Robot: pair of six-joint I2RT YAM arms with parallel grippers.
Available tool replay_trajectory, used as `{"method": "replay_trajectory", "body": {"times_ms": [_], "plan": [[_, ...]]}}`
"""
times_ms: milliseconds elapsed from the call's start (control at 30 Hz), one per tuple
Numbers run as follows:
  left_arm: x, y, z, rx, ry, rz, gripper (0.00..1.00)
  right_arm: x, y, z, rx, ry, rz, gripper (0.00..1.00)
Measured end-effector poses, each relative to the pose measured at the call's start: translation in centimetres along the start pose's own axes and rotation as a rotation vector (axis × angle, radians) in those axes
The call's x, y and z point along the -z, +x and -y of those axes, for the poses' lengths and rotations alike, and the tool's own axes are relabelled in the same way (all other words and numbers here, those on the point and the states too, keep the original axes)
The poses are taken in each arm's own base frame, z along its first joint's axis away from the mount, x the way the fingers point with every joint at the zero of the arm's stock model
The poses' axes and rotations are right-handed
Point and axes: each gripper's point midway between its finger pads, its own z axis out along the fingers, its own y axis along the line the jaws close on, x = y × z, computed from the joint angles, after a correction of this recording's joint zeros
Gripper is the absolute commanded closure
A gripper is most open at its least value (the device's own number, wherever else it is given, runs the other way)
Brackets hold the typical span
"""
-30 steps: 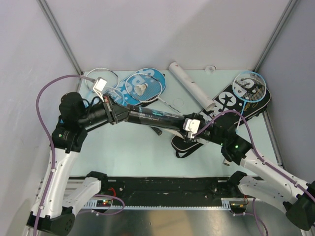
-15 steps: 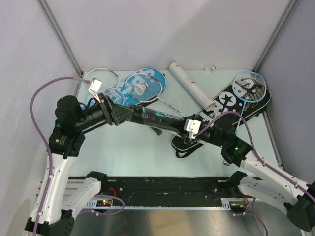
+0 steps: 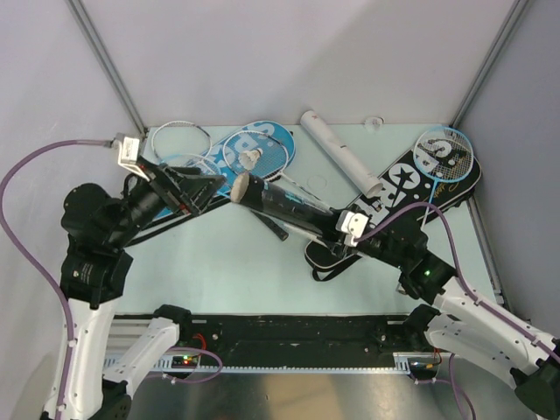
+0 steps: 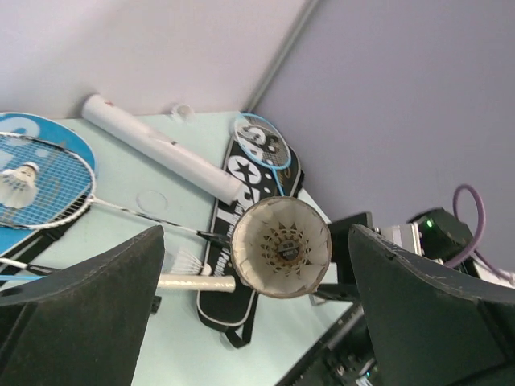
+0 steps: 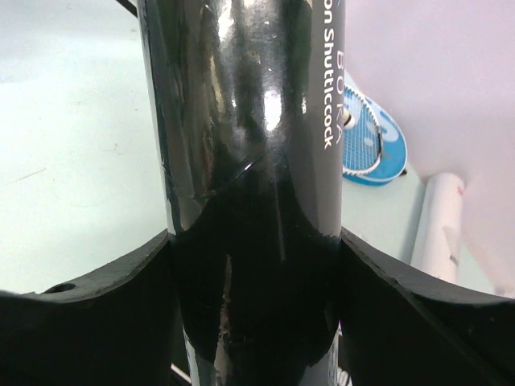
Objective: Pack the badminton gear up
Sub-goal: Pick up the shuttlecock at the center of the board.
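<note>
A black shuttle tube [image 3: 280,203] hangs slanted above the table, and my right gripper [image 3: 338,229] is shut on its lower right end [image 5: 241,121]. My left gripper [image 3: 206,185] is open and stands apart from the tube's open left end. In the left wrist view that open mouth [image 4: 282,245] faces me between the spread fingers [image 4: 96,305], with a shuttlecock seated inside. A white tube [image 3: 341,157] lies at the back. A blue cover [image 3: 262,140] carries a racket and a shuttlecock [image 3: 254,157]. A black cover [image 3: 411,179] at the right carries a light-blue racket [image 3: 446,153].
A loose shuttlecock [image 4: 189,261] lies beside a white racket handle [image 4: 197,282] near the black cover's strap. A white racket head [image 3: 179,133] sits at the back left corner. A small round cap [image 3: 376,122] rests by the back wall. Walls close in on three sides.
My left gripper has opened, let go of the black tube's end and drawn back to the left. The right gripper kept hold of the tube, which shifted slightly right.
</note>
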Motion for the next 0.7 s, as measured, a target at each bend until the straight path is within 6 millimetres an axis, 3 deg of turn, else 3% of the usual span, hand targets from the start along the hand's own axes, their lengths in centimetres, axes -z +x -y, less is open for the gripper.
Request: {"method": "replay_trajectory", "body": {"times_ms": [167,367,533,700], "plan": [[-1.9,-1.7,-2.7,0.016,-0.109,0.053,0.01,0.4,0.6,0.4,-0.123,0.066,-0.026,0.66],[-7.3,-1.4,-10.2,0.123,-0.303,0.049,0.08,1.2,-0.5,1.8,-0.229,0.161,0.009,0.66],[-12.4,2.3,-18.0,0.206,-0.464,-0.028,0.14,1.9,-1.7,2.8,-0.294,0.226,0.059,0.66],[-17.1,8.1,-25.1,0.315,-0.57,-0.117,0.23,3.3,-3.9,3.8,-0.344,0.286,0.145,0.67]]}}
